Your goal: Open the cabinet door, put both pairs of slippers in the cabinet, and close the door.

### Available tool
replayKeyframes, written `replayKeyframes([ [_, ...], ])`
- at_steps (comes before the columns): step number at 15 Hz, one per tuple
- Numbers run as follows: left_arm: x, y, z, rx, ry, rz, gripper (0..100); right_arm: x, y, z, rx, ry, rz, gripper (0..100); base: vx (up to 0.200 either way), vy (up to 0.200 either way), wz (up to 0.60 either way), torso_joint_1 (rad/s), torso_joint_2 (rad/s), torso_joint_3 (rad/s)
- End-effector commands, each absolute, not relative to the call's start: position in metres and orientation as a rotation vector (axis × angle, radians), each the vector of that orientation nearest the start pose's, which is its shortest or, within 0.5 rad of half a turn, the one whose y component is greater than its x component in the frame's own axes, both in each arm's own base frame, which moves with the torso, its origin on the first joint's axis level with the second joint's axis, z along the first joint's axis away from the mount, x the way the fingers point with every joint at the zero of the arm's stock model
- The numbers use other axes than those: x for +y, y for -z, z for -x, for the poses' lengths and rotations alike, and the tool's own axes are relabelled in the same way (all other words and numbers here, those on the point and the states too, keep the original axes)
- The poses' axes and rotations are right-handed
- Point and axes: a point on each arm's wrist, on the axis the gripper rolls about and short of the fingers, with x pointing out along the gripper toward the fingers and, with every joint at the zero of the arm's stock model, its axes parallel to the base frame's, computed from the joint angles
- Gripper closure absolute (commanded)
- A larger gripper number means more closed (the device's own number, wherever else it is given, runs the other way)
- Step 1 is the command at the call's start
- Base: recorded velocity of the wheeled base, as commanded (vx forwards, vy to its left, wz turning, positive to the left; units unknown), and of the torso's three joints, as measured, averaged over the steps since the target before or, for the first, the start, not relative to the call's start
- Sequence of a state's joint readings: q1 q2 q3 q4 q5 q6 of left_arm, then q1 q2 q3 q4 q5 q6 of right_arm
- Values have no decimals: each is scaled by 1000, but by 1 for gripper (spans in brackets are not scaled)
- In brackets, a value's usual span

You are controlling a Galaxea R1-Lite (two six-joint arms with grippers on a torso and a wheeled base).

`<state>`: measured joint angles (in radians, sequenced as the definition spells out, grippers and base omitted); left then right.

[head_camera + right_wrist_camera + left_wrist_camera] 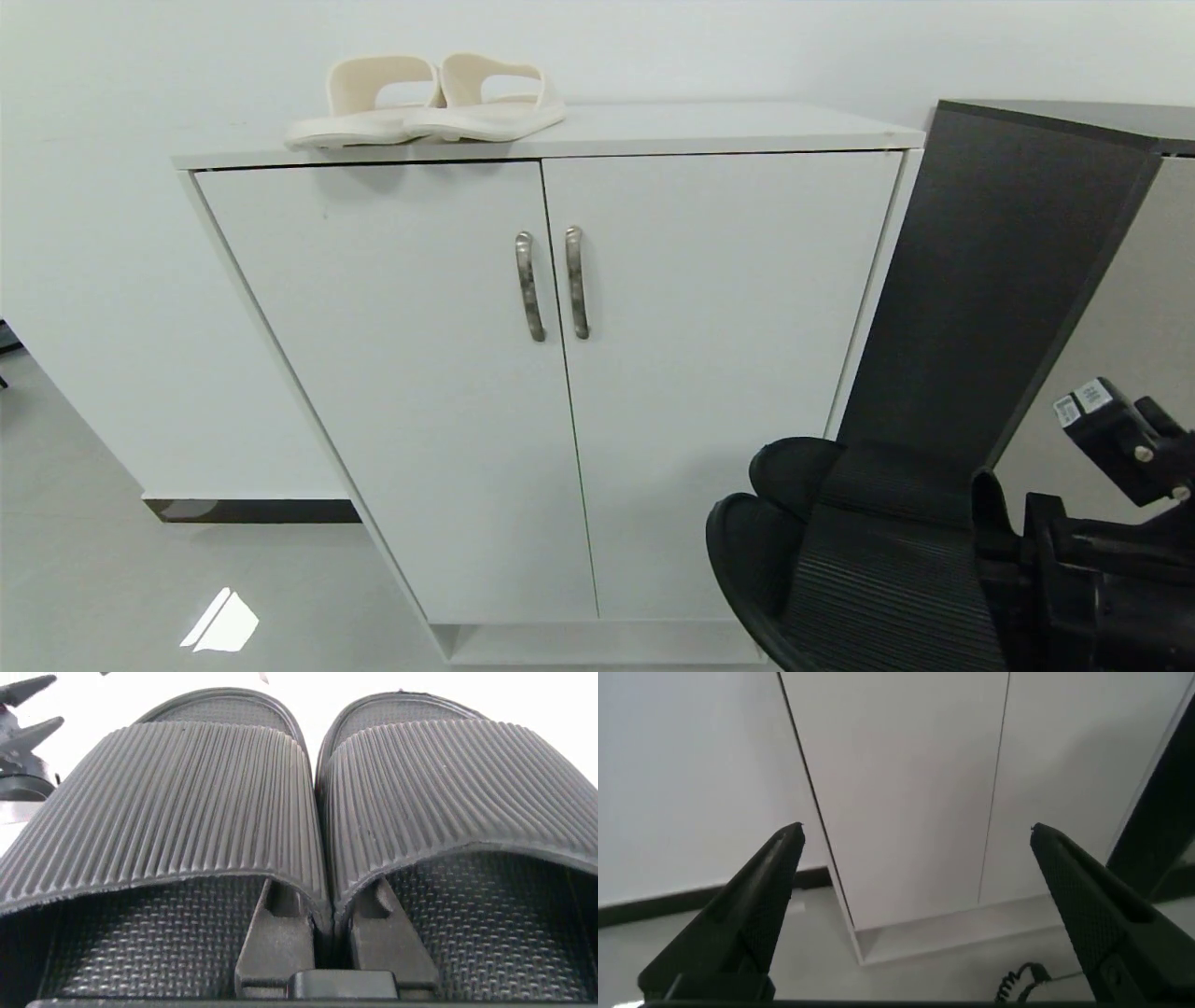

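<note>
A white cabinet (551,392) stands against the wall with both doors shut; two metal handles (529,286) (577,282) sit side by side at the middle seam. A cream pair of slippers (429,103) lies on its top at the left. At the lower right, in front of the right door, my right gripper (327,938) is shut on a black ribbed pair of slippers (840,551) (308,784), its fingers (271,943) pinching their inner edges together. My left gripper (917,833) is open and holds nothing, facing the cabinet's lower part (906,793).
A dark panel (990,280) of another piece of furniture stands right beside the cabinet. Grey floor (93,579) lies open to the left, with a dark baseboard (252,510) along the white wall. A coiled black cable (1018,978) lies near the cabinet's foot.
</note>
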<state>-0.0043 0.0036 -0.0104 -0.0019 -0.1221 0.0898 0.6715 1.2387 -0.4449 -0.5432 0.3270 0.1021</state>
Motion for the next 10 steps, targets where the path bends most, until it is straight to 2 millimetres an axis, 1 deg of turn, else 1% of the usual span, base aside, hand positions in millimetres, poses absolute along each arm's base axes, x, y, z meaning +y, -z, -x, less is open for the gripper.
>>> replayKeyframes([
  [1,-3,-135,22,-56,135,-124,0,116,-186,-134,303,-981,-46,100,0,0,0,0,0,0],
  [2,-3,-162,9,-14,151,-129,0,116,-186,-134,305,-981,-47,100,0,0,0,0,0,0],
  [3,-5,-183,-7,13,225,-127,0,117,-187,-134,304,-984,-47,100,0,0,0,0,0,0],
  [4,-7,-199,-23,31,319,-114,0,117,-187,-134,304,-984,-47,100,0,0,0,0,0,0],
  [5,-10,-211,-44,51,433,-99,0,116,-186,-133,304,-984,-47,100,0,0,0,0,0,0],
  [6,-12,-221,-64,59,536,-92,0,116,-186,-134,304,-982,-48,100,0,0,0,0,0,0],
  [8,-20,-234,-95,66,675,-83,0,116,-186,-134,304,-981,-47,100,0,0,0,0,0,0],
  [9,-29,-237,-107,85,746,-79,0,117,-186,-134,308,-981,-45,100,0,0,0,0,0,0],
  [10,-34,-239,-110,94,789,-77,0,117,-186,-135,308,-982,-45,100,0,0,0,0,0,0],
])
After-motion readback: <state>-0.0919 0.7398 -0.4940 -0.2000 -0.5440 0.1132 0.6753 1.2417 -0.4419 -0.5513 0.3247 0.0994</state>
